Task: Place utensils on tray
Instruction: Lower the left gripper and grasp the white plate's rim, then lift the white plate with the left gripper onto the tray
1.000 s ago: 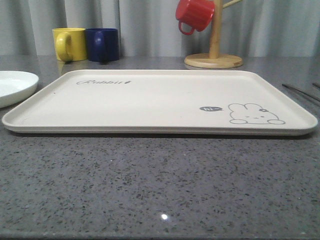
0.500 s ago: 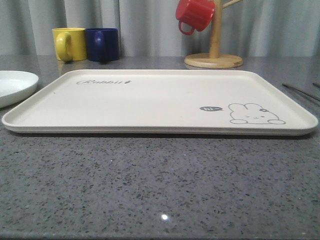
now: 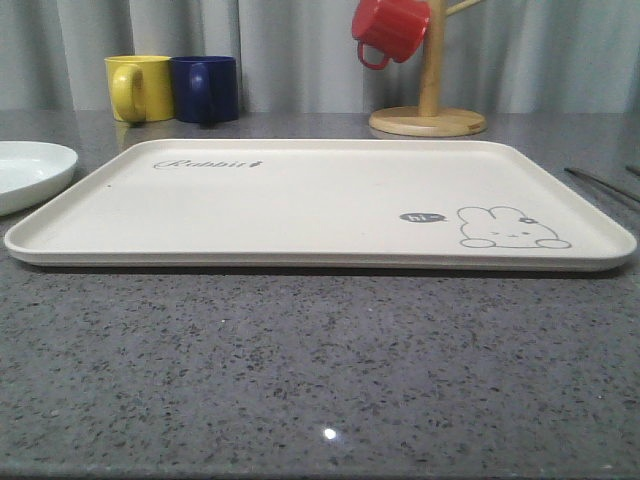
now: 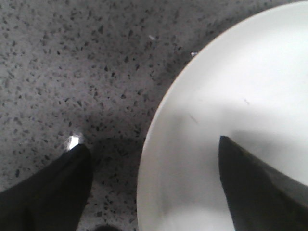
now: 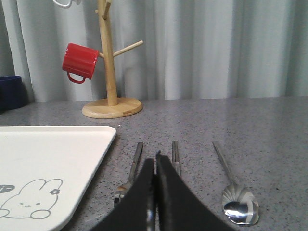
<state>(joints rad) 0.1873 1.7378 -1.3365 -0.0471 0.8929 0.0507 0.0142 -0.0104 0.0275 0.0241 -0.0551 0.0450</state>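
The grey speckled tabletop (image 3: 320,370) is carrying everything. The cream tray (image 3: 300,200) is lying flat across its middle, with nothing resting on its surface, the rabbit drawing (image 3: 512,228) sitting near its right front corner. A white plate (image 3: 30,172) is sitting just beside the tray's left edge. Behind the tray, a wooden mug tree (image 3: 430,95) is standing with a red mug (image 3: 388,30) hanging from it, and a yellow mug (image 3: 138,88) and a dark blue mug (image 3: 205,88) are standing side by side.

The left pincer (image 4: 154,187) is hovering spread wide over the plate's rim, one finger above the plate and the other above the bare tabletop, holding nothing.

The right pincer (image 5: 155,192) is sitting with its fingers pressed together, gripping nothing, low over the tabletop to the right of the tray. There the fork (image 5: 131,173), the knife (image 5: 175,156) and the spoon (image 5: 233,190) are lying side by side, off the tray.
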